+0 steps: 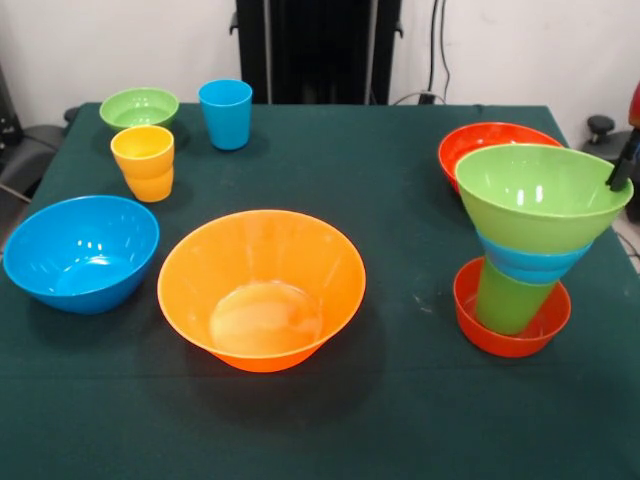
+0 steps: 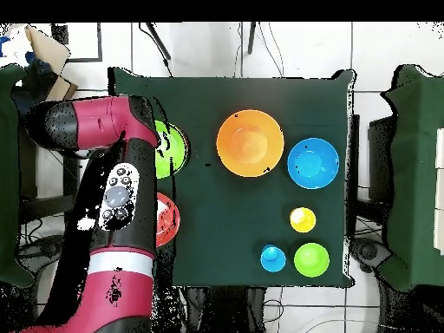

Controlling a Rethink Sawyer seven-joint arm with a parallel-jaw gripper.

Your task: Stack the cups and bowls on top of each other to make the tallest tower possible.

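1. The tower [image 1: 520,250] stands at the table's edge: a small red-orange bowl [image 1: 510,338] lowest, a green cup [image 1: 510,298] upright in it, a blue bowl [image 1: 530,262] seated on the cup, and a wide green bowl [image 1: 538,200] on top. It widens upward, so I judge it top-heavy.
2. The gripper [image 1: 621,172] shows only as a dark tip at the green bowl's rim, apparently touching it. Whether it is clamped on the rim or has let go, I cannot tell; in the overhead view the red arm [image 2: 117,195] covers that spot.
3. Main risk: any sideways pull or snag at that rim levers the whole stack about the narrow cup, tipping it off the table edge, which lies just beside the gripper.
4. The top bowl looks slightly tilted toward the gripper; if so, a lift straight up could drag it askew on the blue bowl.
5. A second red-orange bowl [image 1: 492,150] sits just behind the tower, close to the gripper; a falling stack would strike it.
6. Well away from the gripper lie the large orange bowl [image 1: 262,288], the large blue bowl [image 1: 82,252], the yellow-orange cup [image 1: 144,162], the blue cup [image 1: 226,114] and the small green bowl [image 1: 139,107]. Adding either large bowl would worsen the overhang.
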